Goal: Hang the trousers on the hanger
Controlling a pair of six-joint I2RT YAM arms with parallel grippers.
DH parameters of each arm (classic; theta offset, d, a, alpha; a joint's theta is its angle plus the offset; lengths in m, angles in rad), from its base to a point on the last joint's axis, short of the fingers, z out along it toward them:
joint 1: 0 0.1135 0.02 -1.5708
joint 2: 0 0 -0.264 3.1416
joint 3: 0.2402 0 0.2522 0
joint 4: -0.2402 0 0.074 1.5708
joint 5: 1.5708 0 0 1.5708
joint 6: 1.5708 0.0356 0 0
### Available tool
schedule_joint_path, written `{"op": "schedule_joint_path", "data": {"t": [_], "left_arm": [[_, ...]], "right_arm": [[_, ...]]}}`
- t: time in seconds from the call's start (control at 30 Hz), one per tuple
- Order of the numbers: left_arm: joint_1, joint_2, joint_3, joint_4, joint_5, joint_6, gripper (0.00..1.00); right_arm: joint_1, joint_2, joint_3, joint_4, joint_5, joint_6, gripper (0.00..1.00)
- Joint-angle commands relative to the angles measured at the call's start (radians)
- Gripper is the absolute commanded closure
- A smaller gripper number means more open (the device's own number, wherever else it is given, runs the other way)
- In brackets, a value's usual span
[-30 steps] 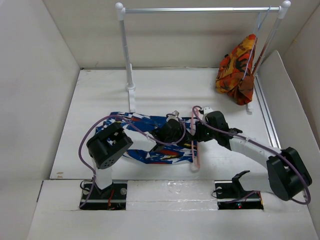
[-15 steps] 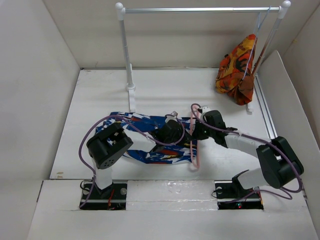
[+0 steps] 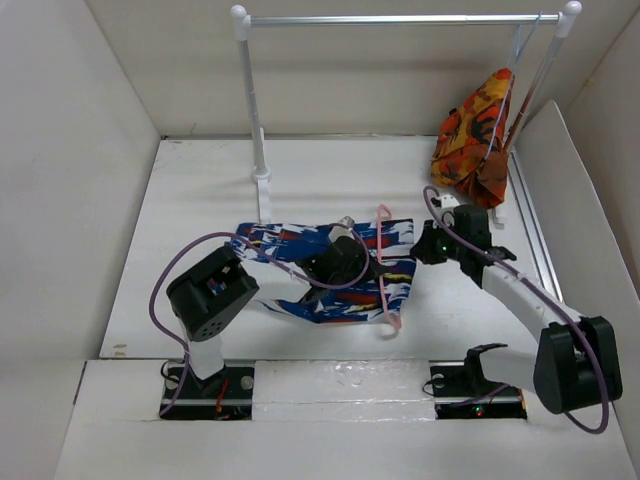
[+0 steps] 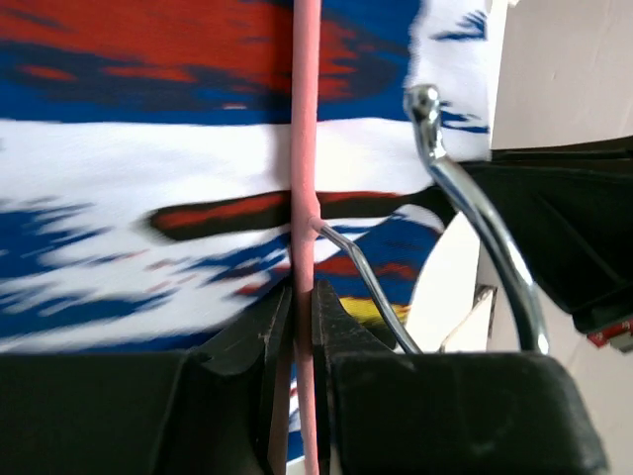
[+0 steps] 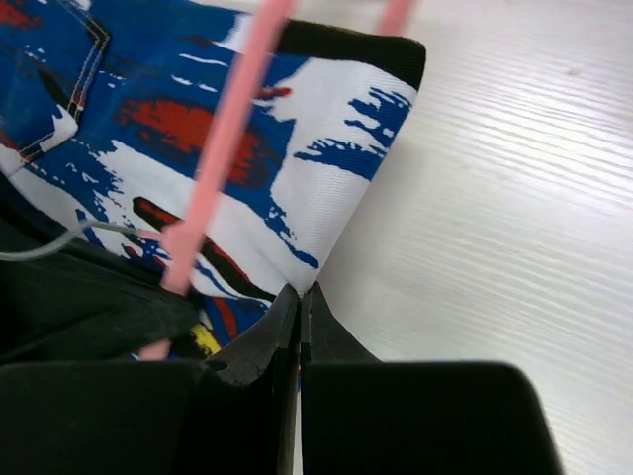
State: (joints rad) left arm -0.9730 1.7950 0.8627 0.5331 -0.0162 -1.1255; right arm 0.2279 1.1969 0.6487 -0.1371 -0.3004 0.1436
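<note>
Pinching trousers (image 5: 326,188), right gripper (image 5: 300,295) has pulled rightward.

Left arm (image 3: 212,298) and right arm (image 3: 515,290) show white links, chunky black joints, looping purple cables (image 3: 152,298); right gripper (image 5: 300,290) wears black wedge fingers (image 5: 259,334).

White walls (image 3: 70,150), white table (image 3: 330,165), garment rail (image 3: 400,19)
</note>
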Motion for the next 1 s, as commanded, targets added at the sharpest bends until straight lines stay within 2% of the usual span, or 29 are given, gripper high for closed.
{"op": "schedule_joint_path", "data": {"t": [0.0, 0.23, 0.27, 0.3, 0.33, 0.4, 0.5, 0.63, 0.83, 0.9, 0.93, 0.97], "left_arm": [[0.036, -0.048, -0.007, -0.168, -0.074, 0.070, 1.00], [0.036, -0.079, -0.013, -0.226, -0.116, 0.138, 1.00], [0.036, -0.077, -0.016, -0.229, -0.113, 0.141, 1.00], [0.036, -0.069, -0.019, -0.234, -0.111, 0.139, 1.00], [0.036, -0.066, -0.019, -0.229, -0.104, 0.139, 1.00], [0.026, -0.057, -0.014, -0.220, -0.099, 0.136, 1.00], [0.017, -0.052, 0.012, -0.242, -0.110, 0.135, 1.00], [0.017, -0.066, 0.025, -0.269, -0.143, 0.156, 1.00], [0.017, -0.074, 0.025, -0.275, -0.153, 0.162, 1.00], [0.017, -0.072, 0.029, -0.283, -0.163, 0.170, 1.00], [0.017, -0.077, 0.029, -0.285, -0.166, 0.171, 1.00], [0.017, -0.078, 0.027, -0.289, -0.175, 0.173, 1.00]], "right_arm": [[-0.114, -0.034, 0.075, -0.071, 0.035, -0.120, 1.00], [-0.285, -0.023, 0.072, -0.084, 0.007, -0.191, 1.00], [-0.300, -0.007, 0.072, -0.073, -0.044, -0.197, 0.97], [-0.309, 0.009, 0.074, -0.029, -0.087, -0.197, 0.62], [-0.309, 0.026, 0.092, -0.032, -0.118, -0.205, 0.48], [-0.251, 0.073, 0.115, -0.088, -0.161, -0.234, 0.28], [-0.202, 0.035, 0.095, -0.160, -0.131, -0.245, 0.18], [-0.202, -0.075, -0.093, -0.180, -0.166, -0.175, 0.14], [-0.202, -0.171, -0.185, -0.183, -0.062, -0.111, 0.11], [-0.211, -0.169, -0.210, -0.148, -0.086, -0.101, 0.11], [-0.211, -0.142, -0.219, -0.116, -0.158, -0.099, 0.11], [-0.211, -0.122, -0.225, -0.070, -0.187, -0.090, 0.14]]}}
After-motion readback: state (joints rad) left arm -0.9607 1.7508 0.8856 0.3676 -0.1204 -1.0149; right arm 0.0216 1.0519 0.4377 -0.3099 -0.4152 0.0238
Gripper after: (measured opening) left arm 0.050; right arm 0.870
